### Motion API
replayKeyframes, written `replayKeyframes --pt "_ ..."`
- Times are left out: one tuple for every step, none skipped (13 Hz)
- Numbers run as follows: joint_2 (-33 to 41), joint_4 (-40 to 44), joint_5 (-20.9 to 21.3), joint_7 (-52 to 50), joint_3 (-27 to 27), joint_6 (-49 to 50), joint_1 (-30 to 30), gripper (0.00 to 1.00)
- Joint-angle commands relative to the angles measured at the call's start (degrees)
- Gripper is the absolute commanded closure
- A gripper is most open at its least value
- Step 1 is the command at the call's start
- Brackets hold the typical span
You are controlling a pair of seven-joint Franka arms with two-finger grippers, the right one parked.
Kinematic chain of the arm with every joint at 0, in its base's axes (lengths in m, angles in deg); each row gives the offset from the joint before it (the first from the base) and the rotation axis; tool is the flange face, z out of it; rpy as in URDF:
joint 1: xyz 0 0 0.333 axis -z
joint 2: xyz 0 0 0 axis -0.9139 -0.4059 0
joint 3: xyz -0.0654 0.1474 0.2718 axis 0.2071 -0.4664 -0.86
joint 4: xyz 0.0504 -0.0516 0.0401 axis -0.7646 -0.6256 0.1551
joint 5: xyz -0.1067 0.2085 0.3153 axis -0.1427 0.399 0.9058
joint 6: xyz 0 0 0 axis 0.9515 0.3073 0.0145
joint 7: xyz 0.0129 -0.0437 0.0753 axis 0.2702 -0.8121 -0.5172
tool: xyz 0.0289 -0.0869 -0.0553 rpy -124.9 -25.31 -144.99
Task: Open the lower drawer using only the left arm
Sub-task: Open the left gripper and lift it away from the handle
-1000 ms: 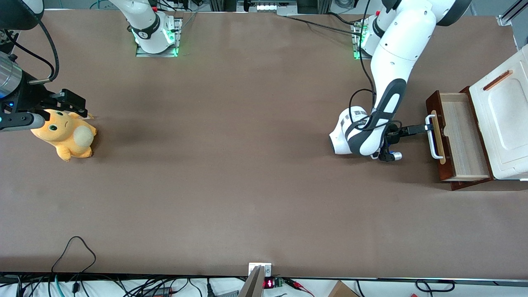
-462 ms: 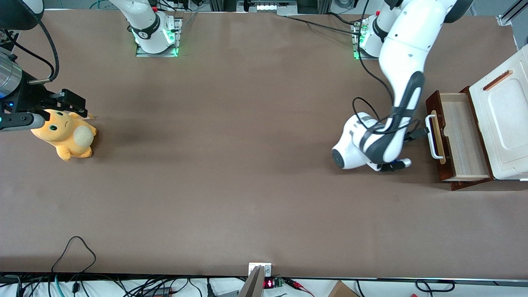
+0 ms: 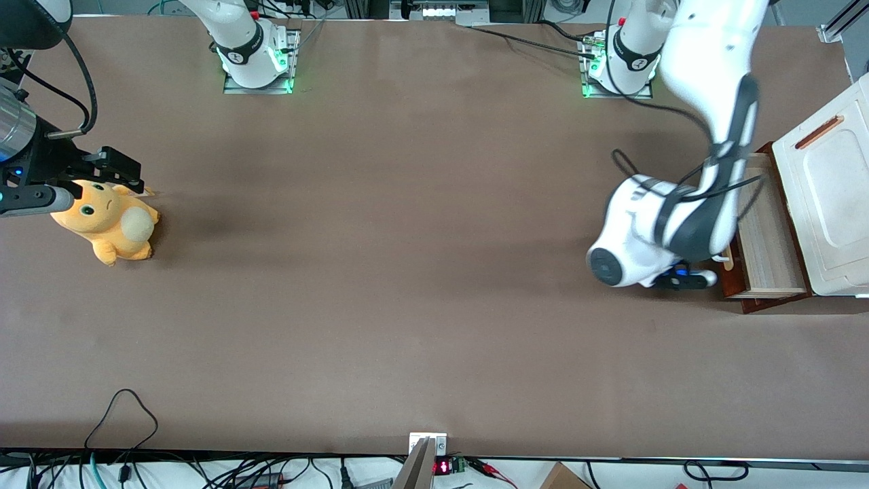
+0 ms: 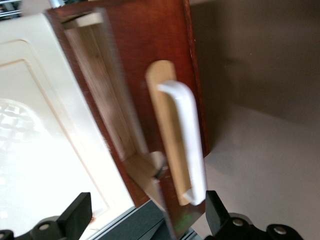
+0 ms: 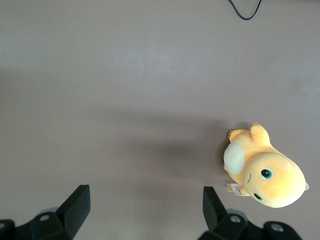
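One drawer (image 3: 764, 224) stands pulled out from under the white cabinet (image 3: 825, 204) at the working arm's end of the table (image 3: 407, 305), its light wood inside showing. Above its front the left arm (image 3: 706, 136) bends over, hiding most of the handle (image 4: 182, 135) from the front camera. From the wrist view the gripper (image 4: 145, 220) hangs over the drawer front with fingers (image 4: 75, 215) spread wide, holding nothing. Toward the parked arm's end lies an orange plush toy (image 3: 108, 221).
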Motion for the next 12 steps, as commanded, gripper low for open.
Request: replayKeyframes --pt "6.8 2.0 -8.4 10.6 -0.3 -1.1 -4.6 0.0" --pt "8.7 3.8 -13.6 11.7 -0.3 -1.4 -7.3 0.0" --pt "10.4 5.4 -19.2 12.0 -0.3 -2.2 -9.3 0.0" --pt "12.0 6.8 -24.3 12.0 -0.2 -2.9 -11.6 0.0" --pt "13.1 7.8 -27.6 12.1 0.2 -3.4 -12.8 0.0" --pt "13.9 9.0 -30.5 12.0 0.3 -3.8 -13.3 0.0" --pt "14.4 11.1 -34.4 11.4 0.3 -3.8 -13.8 0.0" --pt "15.1 13.2 -37.1 11.5 0.8 -3.4 -15.8 0.0" --pt "16.8 13.8 -38.5 11.6 2.1 -3.3 -17.3 0.0" --pt "18.7 13.2 -38.3 11.7 3.1 -3.5 -17.7 0.0" --pt "19.6 13.0 -39.1 11.8 3.1 -3.8 -17.7 0.0" --pt "19.9 13.0 -39.2 11.8 3.1 -4.0 -17.7 0.0"
